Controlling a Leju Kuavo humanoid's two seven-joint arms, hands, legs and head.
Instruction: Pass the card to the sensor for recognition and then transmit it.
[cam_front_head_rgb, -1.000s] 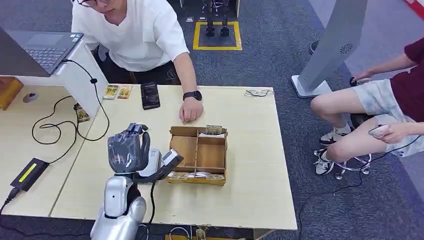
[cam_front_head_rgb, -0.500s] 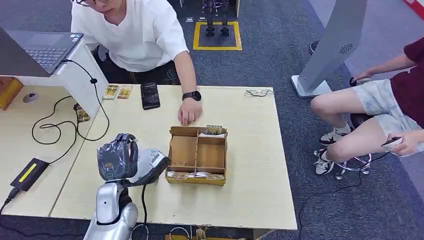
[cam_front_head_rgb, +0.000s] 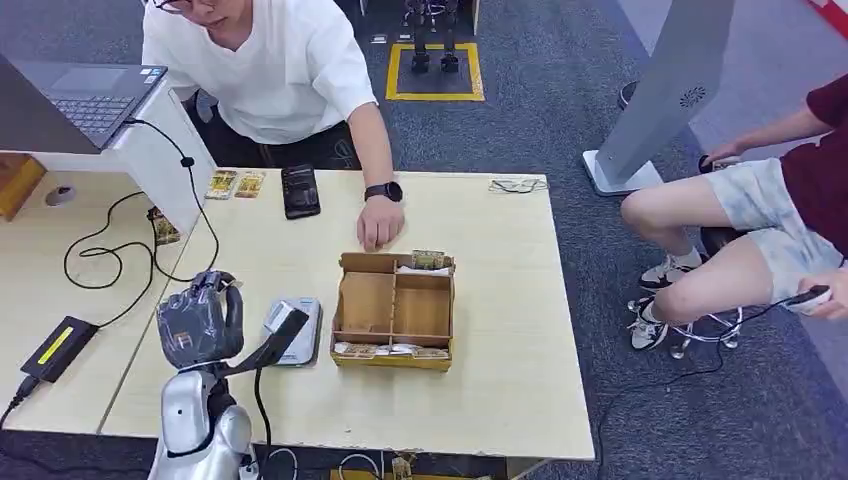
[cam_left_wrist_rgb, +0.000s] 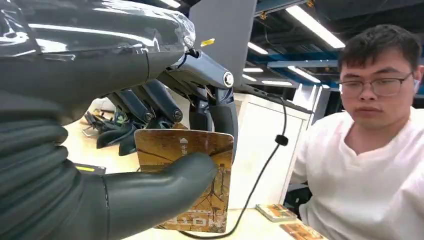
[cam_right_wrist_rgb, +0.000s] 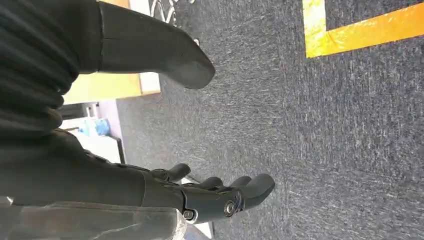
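My left hand (cam_front_head_rgb: 200, 322) hovers over the table's near left part, wrapped in clear plastic. It pinches a brown printed card (cam_left_wrist_rgb: 210, 200) between the thumb and the fingers (cam_left_wrist_rgb: 150, 107); in the head view the hand's wrist-camera mount (cam_front_head_rgb: 286, 318) pokes out over the left side of the grey-white sensor pad (cam_front_head_rgb: 305, 335). That pad lies flat just left of the wooden box (cam_front_head_rgb: 395, 312). My right hand (cam_right_wrist_rgb: 150, 185) hangs above the dark carpet, its fingers apart and nothing in them.
The wooden box has compartments with several cards. A person in white sits across the table, one hand (cam_front_head_rgb: 380, 225) resting behind the box. A phone (cam_front_head_rgb: 300, 190), two cards (cam_front_head_rgb: 235, 184), cables and a black adapter (cam_front_head_rgb: 58, 345) lie to the left.
My left hand has pulled left and towards me with the card, away from the box, uncovering the sensor pad. The seated person at the right lowered a hand.
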